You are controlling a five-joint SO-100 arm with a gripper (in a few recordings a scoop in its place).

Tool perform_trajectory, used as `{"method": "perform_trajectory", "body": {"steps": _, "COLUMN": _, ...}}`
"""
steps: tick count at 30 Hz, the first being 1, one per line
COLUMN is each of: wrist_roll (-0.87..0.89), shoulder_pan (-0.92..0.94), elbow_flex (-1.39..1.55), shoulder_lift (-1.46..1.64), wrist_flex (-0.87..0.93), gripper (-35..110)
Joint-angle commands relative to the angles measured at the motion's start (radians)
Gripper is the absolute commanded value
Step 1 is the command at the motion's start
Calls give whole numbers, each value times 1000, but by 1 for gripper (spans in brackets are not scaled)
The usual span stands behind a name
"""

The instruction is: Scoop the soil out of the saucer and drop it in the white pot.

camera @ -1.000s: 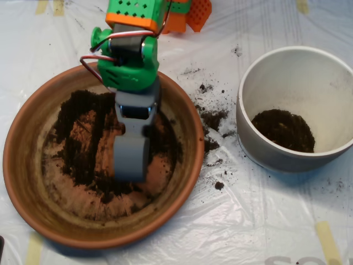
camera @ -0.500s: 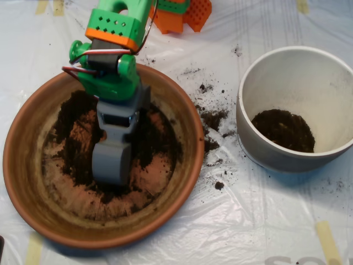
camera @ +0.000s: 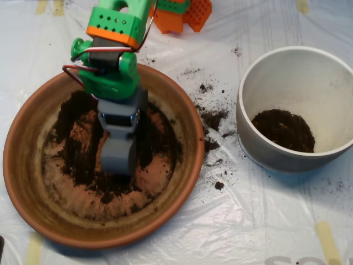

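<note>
Shifted a touch right and toward the top edge since half a second ago, after swinging left from the spot of a second ago: scoop (camera: 118,157), grey, tip down inside the saucer (camera: 22,182). Sits slightly right of the dish's middle, lower end touching or just above the soil (camera: 77,149); cannot tell which from above. Hangs from a green arm (camera: 107,77) with an orange band, reaching in over the far rim, with red and white wires (camera: 71,69) looping off its left side.

Spread over the saucer floor as a rough dark ring, thick at the left and upper right, thin and crumbly along the bottom. Bare terracotta showing in streaks at the upper left and in a patch just right of the scoop. No change in that spread against the earlier pictures, apart from what the scoop covers.

Standing to the right, well apart from the saucer: the pot (camera: 259,149), upright, white inside, greyer outside, cut off by the right edge. Holds a dark heap (camera: 284,130) on its floor, toward the near wall, same as a second ago.

Scattered between dish and pot: loose crumbs (camera: 212,118), thickest just beside the saucer's right rim, a few more near the pot's foot. All resting on a clear plastic sheet (camera: 248,221), wrinkled, with pale tape strips (camera: 328,240) at lower right.
</note>
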Motion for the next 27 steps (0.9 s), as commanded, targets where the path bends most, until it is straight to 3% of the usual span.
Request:
{"method": "perform_trajectory", "body": {"steps": 1, "wrist_roll": -35, "shoulder_pan": 9, "elbow_flex": 126, "shoulder_lift": 158, "wrist_flex": -49, "gripper": 39}}
{"method": "perform_trajectory", "body": {"steps": 7, "wrist_roll": -61, "shoulder_pan": -11, "elbow_flex": 304, "shoulder_lift": 291, "wrist_flex": -155, "gripper": 35}}
{"method": "perform_trajectory", "body": {"steps": 13, "wrist_roll": -74, "shoulder_pan": 3, "elbow_flex": 411, "shoulder_lift": 407, "wrist_flex": -215, "gripper": 18}}
{"method": "perform_trajectory", "body": {"steps": 21, "wrist_roll": -91, "shoulder_pan": 11, "elbow_flex": 439, "shoulder_lift": 422, "wrist_flex": -225, "gripper": 1}}
{"method": "perform_trajectory", "body": {"steps": 27, "wrist_roll": -106, "shoulder_pan": -9, "elbow_flex": 428, "shoulder_lift": 460, "wrist_flex": -187, "gripper": 0}}
